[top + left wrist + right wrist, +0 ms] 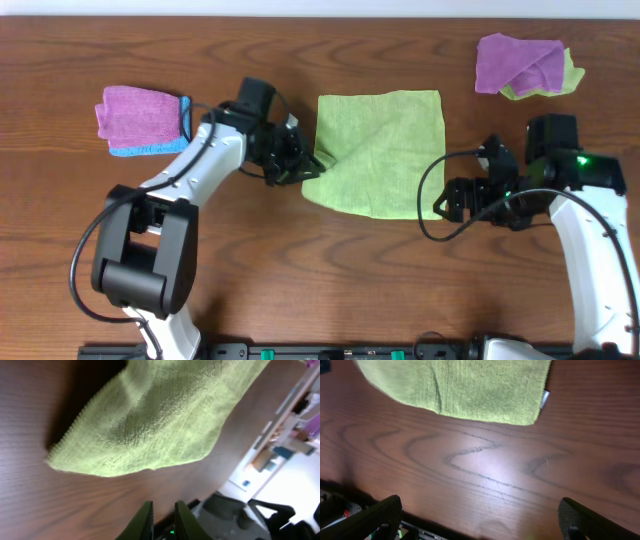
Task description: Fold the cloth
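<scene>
Cloth [385, 150], green, spread at middle of table [300, 280]; near-left corner rumpled. Left gripper [298, 162] above that corner: fingers [146, 521] clenched almost together, nothing visible between. Right gripper [452, 200] just off near-right corner, released wide, empty. Purple stack [140, 118] far left; purple pile [520, 62] far right.
</scene>
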Available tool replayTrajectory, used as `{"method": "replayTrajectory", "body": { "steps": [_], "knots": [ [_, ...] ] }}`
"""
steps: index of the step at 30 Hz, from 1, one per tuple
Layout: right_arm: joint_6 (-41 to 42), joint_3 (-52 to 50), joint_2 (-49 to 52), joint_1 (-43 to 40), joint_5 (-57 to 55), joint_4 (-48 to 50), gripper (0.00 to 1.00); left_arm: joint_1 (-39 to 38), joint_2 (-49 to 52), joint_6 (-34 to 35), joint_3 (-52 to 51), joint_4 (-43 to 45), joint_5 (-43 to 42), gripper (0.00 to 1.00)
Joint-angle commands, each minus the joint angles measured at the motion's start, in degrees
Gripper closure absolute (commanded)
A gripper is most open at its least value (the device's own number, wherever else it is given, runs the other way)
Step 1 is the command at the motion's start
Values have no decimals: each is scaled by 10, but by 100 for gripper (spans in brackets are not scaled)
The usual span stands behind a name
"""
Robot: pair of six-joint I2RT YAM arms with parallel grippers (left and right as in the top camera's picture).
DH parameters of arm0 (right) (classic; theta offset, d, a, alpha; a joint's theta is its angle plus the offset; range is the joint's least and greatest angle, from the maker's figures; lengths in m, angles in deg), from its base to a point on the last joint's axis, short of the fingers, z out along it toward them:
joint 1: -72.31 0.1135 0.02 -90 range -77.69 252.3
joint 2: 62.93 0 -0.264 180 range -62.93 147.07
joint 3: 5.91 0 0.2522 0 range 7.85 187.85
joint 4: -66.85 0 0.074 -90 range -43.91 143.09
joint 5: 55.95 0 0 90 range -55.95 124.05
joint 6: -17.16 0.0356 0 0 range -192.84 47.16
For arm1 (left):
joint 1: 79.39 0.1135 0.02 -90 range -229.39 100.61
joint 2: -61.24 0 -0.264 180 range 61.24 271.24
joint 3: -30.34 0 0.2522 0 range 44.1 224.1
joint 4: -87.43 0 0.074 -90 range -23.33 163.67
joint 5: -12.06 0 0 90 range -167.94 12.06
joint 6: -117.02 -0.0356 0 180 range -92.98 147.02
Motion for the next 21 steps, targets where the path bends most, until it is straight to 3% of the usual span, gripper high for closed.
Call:
{"method": "replayTrajectory", "body": {
  "steps": [1,6,8,11,16,21],
  "knots": [
    [4,-14,-5,-4,21,8,1,11,-7,-85,34,-35,47,82],
    [4,-16,-5,-4,20,15,1,12,-7,-98,40,-49,57,77],
    [4,-16,-5,-4,20,17,1,12,-7,-98,40,-61,76,69],
    [4,-16,-5,-4,12,25,1,12,-7,-99,40,-85,124,50],
    [5,-38,-5,-5,19,59,1,12,-7,-98,31,-129,166,30],
    [5,-109,-11,-10,52,127,1,12,-7,-91,-9,-131,153,28]
  ]
}}
